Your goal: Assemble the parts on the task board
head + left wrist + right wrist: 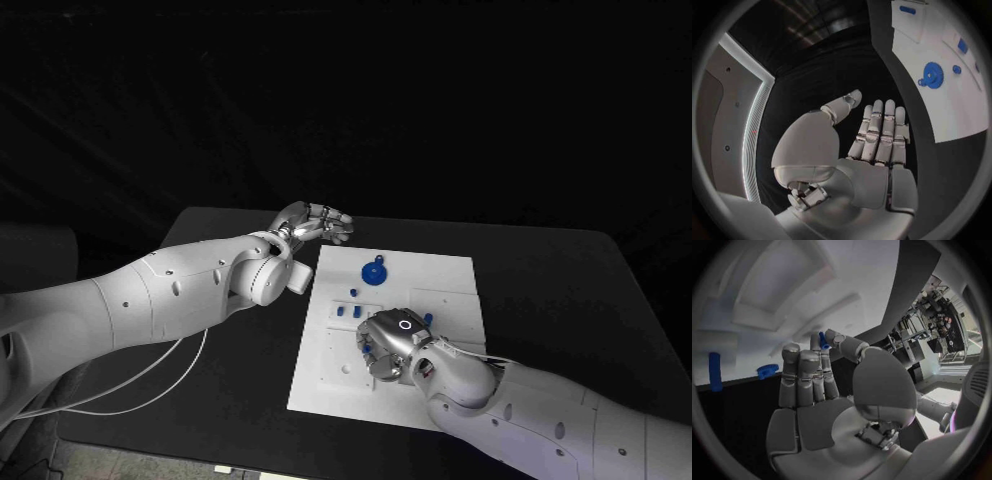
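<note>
Item: white task board (433,275), flat on the black table (562,290), middle of the surface. Fitted on it: one blue gear (374,272) near the far end, lying flat; small blue pegs (346,310) in a short row nearer the middle. Right hand (392,345) low over the near half of the board; in the right wrist view a small blue pin (824,340) sits pinched between thumb and a fingertip, the other fingers (801,375) bent and close together. A blue peg (714,371) and a toothed blue part (767,370) lie beyond it at the board's edge. Left hand (315,222) off the board past its far left corner, holding nothing; in the left wrist view its fingers (882,127) are extended side by side, thumb apart. Handling estimate: pin light, rigid, smooth plastic, likely to slip or tilt; best gripped mid-shaft, leaving the tip free for its hole.
</note>
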